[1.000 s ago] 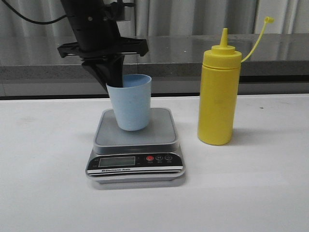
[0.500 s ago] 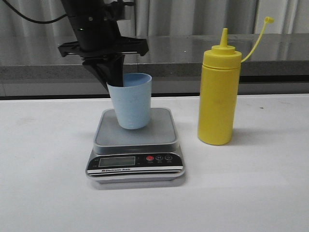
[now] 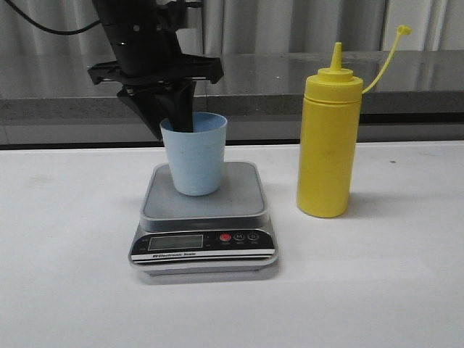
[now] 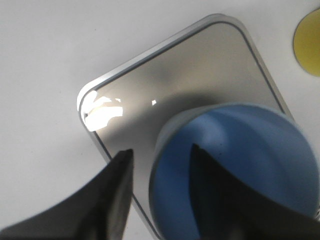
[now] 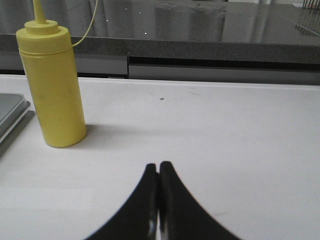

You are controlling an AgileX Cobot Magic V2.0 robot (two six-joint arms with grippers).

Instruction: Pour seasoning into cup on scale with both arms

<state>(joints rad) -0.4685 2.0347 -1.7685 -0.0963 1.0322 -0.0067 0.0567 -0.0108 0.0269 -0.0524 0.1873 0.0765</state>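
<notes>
Left gripper (image 3: 176,122) just opened astride cup (image 3: 193,154) rim, cup upright mid-scale (image 3: 204,206); seasoning (image 3: 329,145) next, right gripper (image 5: 159,172) closed, empty.

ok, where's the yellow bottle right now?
In the front view the yellow bottle stands upright on the white table, on the right side, just right of the scale and its blue cup, with no fingers touching it.

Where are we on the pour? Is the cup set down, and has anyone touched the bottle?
Done: the cup stands upright on the scale. In hand: the left end effector straddles the cup's rim, one finger inside and one outside, jaws apart. Left: the bottle stands untouched right of the scale, its cap off the nozzle; the right end effector is shut and empty, short of it. Grasp and pour remain.
</notes>
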